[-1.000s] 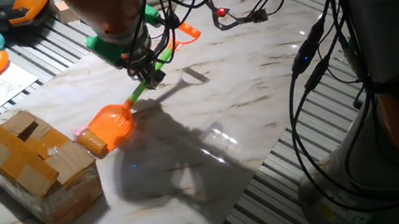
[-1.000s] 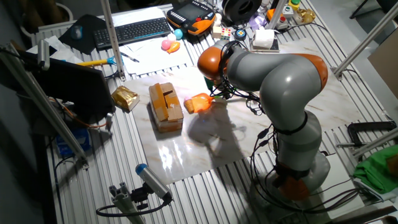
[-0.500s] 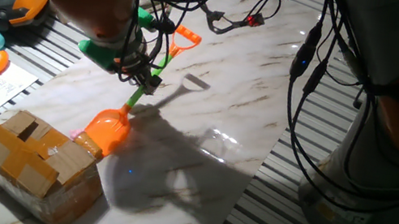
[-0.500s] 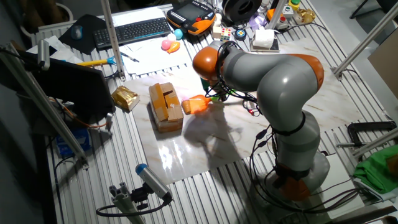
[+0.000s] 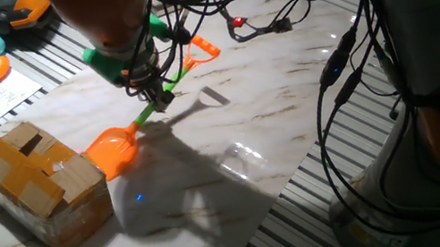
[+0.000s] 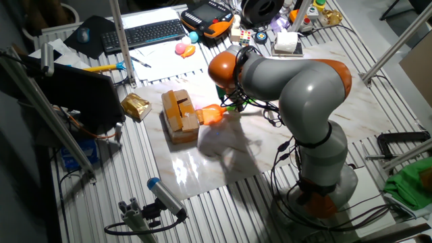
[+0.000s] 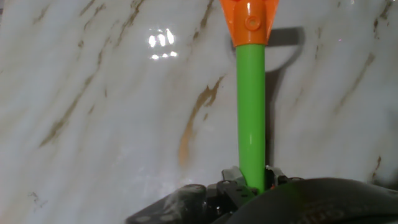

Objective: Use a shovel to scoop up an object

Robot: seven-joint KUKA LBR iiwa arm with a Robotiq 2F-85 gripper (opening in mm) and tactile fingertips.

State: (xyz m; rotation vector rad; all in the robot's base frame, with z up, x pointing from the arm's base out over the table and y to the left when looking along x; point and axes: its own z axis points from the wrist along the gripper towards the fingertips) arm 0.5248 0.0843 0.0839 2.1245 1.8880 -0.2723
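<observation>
Marble-patterned desk carrying, largest first: the arm, bent low over the desk's middle; a taped cardboard box at the desk's edge; the shovel, slanted, its orange scoop touching the box's side and resting on the desk. The gripper is clamped on the shovel's green shaft. The cone cannot be made out; the scoop covers the spot beside the box.

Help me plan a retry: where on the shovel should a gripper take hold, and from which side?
Grip the shovel on its green shaft, as the gripper does now, coming from above. The shaft is straight, slim and bare, while the scoop lies low against the cardboard box.
</observation>
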